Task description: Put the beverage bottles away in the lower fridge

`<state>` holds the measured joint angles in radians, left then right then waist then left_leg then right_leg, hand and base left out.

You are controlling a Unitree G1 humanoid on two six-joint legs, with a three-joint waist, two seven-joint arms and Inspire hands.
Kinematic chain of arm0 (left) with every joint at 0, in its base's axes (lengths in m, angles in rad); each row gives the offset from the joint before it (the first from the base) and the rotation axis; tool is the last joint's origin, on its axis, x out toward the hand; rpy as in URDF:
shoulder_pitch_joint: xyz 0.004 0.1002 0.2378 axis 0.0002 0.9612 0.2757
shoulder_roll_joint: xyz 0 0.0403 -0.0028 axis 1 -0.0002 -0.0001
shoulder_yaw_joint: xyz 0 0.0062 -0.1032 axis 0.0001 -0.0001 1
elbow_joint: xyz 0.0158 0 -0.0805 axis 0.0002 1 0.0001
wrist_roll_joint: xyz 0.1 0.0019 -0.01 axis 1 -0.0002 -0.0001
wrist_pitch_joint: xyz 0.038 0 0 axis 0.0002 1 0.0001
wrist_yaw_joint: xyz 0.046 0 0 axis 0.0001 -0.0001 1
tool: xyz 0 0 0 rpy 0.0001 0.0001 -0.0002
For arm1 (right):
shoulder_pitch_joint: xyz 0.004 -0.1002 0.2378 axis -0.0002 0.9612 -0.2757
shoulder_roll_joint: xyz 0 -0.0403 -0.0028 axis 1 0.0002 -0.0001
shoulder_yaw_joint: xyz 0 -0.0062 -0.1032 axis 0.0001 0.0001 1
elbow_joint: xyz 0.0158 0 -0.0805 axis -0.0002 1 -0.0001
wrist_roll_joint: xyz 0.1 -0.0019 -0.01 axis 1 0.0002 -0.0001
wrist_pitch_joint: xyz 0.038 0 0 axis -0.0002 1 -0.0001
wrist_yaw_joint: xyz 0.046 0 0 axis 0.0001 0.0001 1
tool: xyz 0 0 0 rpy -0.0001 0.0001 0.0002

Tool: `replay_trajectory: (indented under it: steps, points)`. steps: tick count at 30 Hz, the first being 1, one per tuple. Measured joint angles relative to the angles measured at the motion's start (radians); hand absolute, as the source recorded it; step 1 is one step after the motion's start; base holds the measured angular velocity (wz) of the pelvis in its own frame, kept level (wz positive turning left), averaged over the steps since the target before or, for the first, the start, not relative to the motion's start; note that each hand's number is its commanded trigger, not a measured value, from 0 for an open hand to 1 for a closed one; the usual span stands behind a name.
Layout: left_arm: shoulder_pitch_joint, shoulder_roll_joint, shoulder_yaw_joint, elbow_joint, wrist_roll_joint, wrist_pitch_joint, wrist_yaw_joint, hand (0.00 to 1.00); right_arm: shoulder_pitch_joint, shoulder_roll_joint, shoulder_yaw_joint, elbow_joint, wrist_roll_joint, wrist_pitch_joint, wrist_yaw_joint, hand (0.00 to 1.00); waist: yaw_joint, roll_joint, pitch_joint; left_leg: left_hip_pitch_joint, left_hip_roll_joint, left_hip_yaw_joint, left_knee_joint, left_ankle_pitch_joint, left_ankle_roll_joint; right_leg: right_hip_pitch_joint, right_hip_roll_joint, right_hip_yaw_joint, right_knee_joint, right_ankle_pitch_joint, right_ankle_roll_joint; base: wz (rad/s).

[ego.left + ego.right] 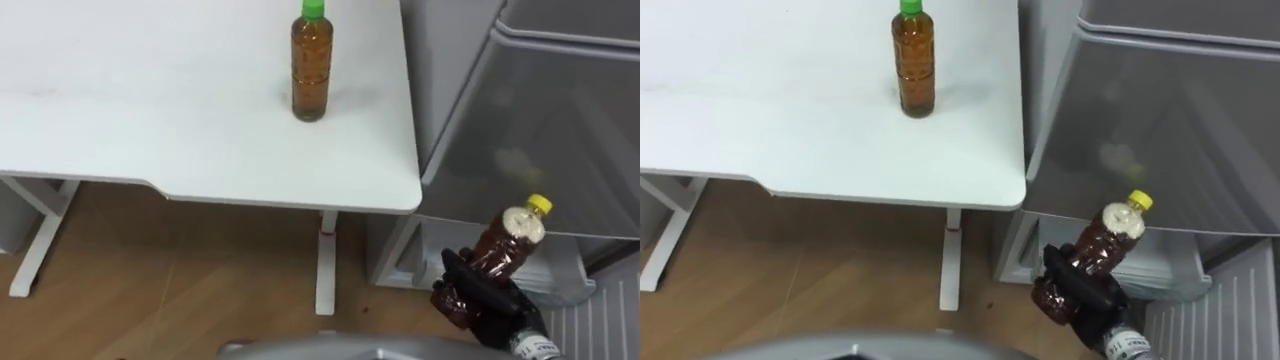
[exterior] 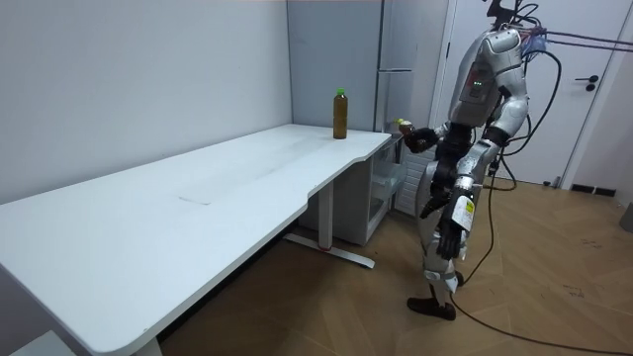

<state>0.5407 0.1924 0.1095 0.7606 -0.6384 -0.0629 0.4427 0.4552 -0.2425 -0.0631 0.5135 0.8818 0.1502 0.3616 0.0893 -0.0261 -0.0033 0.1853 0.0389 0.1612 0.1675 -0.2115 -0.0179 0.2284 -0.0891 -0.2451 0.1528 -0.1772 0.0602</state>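
Observation:
A brown drink bottle with a yellow cap [image 1: 507,243] is held tilted in my right hand [image 1: 483,301], whose dark fingers are curled round its lower half. I hold it low in front of the grey fridge [image 1: 545,130], just before the open lower compartment [image 1: 402,252]. A second brown bottle with a green cap [image 1: 310,68] stands upright on the white table [image 1: 150,100], near its right edge. In the room view I stand facing the fridge [image 2: 396,59] with the held bottle [image 2: 404,126] stretched towards it. My left hand [image 2: 446,238] hangs at my side.
The table's rounded corner [image 1: 405,200] and its white leg [image 1: 325,262] sit close to the fridge's left side. The open lower door's ribbed inner shelf [image 1: 600,320] lies at my right. Wooden floor runs under the table.

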Motion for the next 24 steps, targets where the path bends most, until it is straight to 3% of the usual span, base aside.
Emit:
replay_trajectory:
  steps: [6,12,16,21,24]
  points:
    - [-0.031,-0.015,-0.062,0.088,0.043,0.077,-0.124,0.00,-0.084,-0.001,-0.001,0.072,0.121,0.003,-0.123,1.00,-0.059,0.015,0.0031,-0.032,0.001,0.004,0.010,0.001,0.000,-0.034,0.000,0.014,0.016,0.000,0.000,-0.02]
    - [-0.079,-0.023,-0.062,0.108,0.106,0.095,-0.210,0.00,-0.145,-0.003,-0.005,0.071,0.203,0.002,-0.210,1.00,-0.071,0.013,0.0054,-0.041,0.000,0.016,0.022,-0.002,0.004,-0.039,-0.003,0.017,0.020,-0.001,0.001,-0.04]
    - [-0.090,-0.029,-0.079,0.124,0.214,0.126,-0.264,0.00,-0.213,-0.003,-0.014,0.070,0.280,-0.010,-0.279,1.00,-0.090,0.008,0.0042,-0.064,-0.002,0.015,0.044,-0.010,0.009,-0.054,-0.008,0.017,0.025,-0.005,0.004,0.03]
    - [-0.139,-0.028,-0.084,0.127,0.253,0.150,-0.304,0.00,-0.295,-0.003,-0.036,0.107,0.397,-0.024,-0.335,1.00,-0.091,0.008,0.0118,-0.138,-0.009,0.003,0.093,-0.015,0.017,-0.135,-0.024,0.019,0.094,-0.021,0.009,0.06]
    - [-0.204,-0.026,-0.083,0.138,0.264,0.150,-0.309,0.00,-0.384,-0.003,-0.042,0.162,0.487,-0.044,-0.386,1.00,-0.087,0.002,0.0236,-0.224,-0.014,0.000,0.156,-0.021,0.027,-0.231,-0.046,0.020,0.184,-0.047,0.008,0.05]
